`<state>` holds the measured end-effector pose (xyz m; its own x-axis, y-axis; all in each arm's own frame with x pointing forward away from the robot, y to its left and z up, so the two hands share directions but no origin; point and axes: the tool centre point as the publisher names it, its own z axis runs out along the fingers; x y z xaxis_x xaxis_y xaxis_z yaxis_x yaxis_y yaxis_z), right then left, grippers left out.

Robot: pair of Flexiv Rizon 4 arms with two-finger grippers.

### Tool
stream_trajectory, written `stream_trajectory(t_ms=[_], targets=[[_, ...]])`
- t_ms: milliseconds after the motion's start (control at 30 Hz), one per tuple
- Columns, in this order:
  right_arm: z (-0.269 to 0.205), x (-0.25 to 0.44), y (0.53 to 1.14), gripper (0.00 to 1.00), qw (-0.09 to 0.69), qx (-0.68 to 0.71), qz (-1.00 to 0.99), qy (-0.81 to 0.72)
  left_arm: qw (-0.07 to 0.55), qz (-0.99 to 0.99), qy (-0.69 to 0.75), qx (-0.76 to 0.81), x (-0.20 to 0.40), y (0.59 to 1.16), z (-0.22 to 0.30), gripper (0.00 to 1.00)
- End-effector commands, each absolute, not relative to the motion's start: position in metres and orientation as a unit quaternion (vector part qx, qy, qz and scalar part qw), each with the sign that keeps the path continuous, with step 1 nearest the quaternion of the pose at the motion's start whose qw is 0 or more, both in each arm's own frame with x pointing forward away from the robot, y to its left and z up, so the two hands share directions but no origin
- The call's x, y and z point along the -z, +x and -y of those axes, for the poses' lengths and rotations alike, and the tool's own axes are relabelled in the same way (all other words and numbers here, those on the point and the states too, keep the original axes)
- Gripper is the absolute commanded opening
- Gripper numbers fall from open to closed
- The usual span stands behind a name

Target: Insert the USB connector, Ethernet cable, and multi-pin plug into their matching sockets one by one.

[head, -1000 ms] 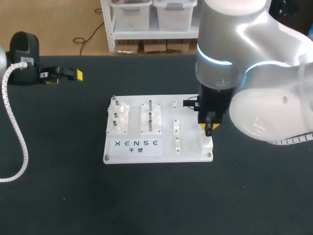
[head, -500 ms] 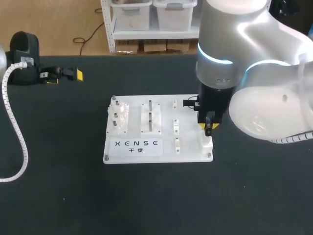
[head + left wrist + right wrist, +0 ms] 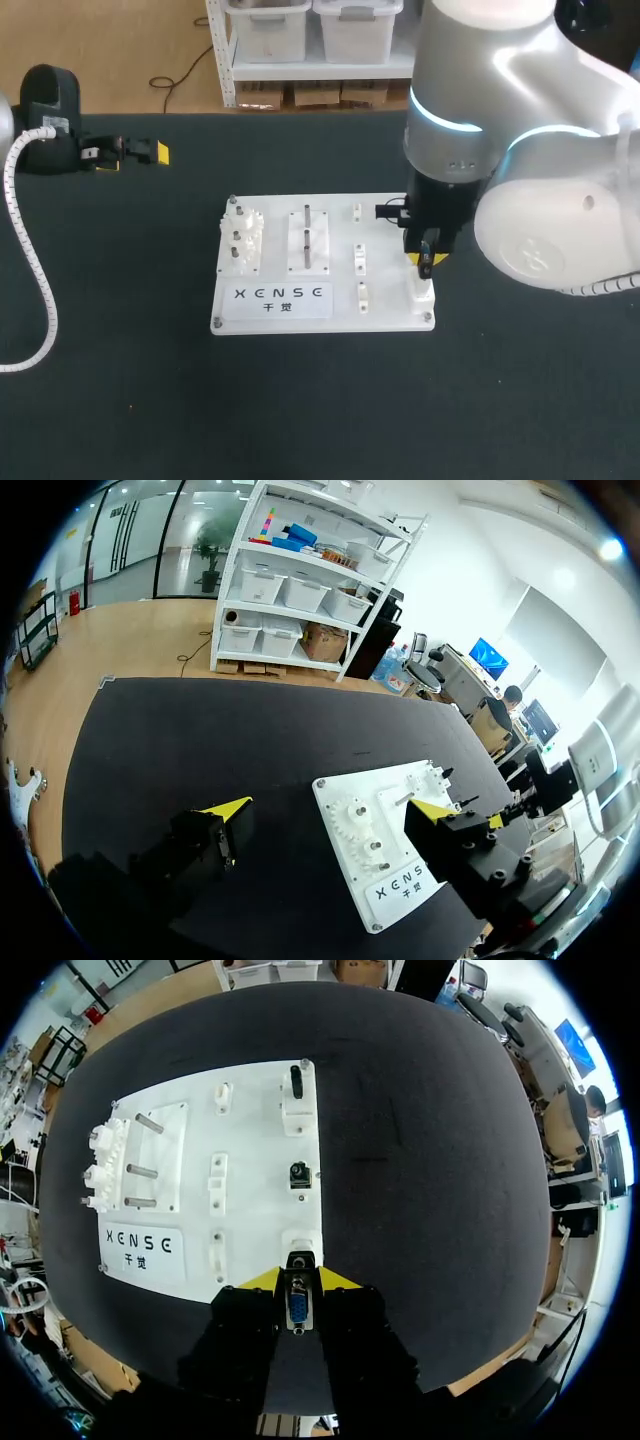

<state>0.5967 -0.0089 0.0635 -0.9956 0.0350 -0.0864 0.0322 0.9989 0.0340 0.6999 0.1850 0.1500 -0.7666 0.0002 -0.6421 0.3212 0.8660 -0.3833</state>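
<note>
At the far left of the table (image 3: pixel 120 350), the left fingers (image 3: pixel 160 153) are spread apart and hold nothing, just as a second ago. The white board (image 3: pixel 385 270) in the middle has not moved. Over its near right corner the right fingers (image 3: pixel 335 1279) stay clamped on the multi-pin plug (image 3: pixel 297 1305), right at the white socket block (image 3: pixel 300 1243); whether they touch, I cannot tell. Only the right arm (image 3: pixel 530 200) above the hand has drifted slightly rightward.
</note>
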Motion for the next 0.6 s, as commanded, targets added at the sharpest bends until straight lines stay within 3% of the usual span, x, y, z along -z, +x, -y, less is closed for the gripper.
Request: stream_trajectory(t_ms=[33, 600], targets=[[0.0090, -0.0539, 0.5888, 0.00, 0.051, -0.023, -0.998, 0.016, 0.330, -0.908, 0.089, 0.243, -0.1500, 0.6999, -0.1850, 1.00], [0.0083, -0.0498, 0.5876, 0.00, 0.061, -0.018, -0.998, 0.018, 0.330, -0.908, 0.089, 0.243, -0.1500, 0.6999, -0.1850, 1.00]])
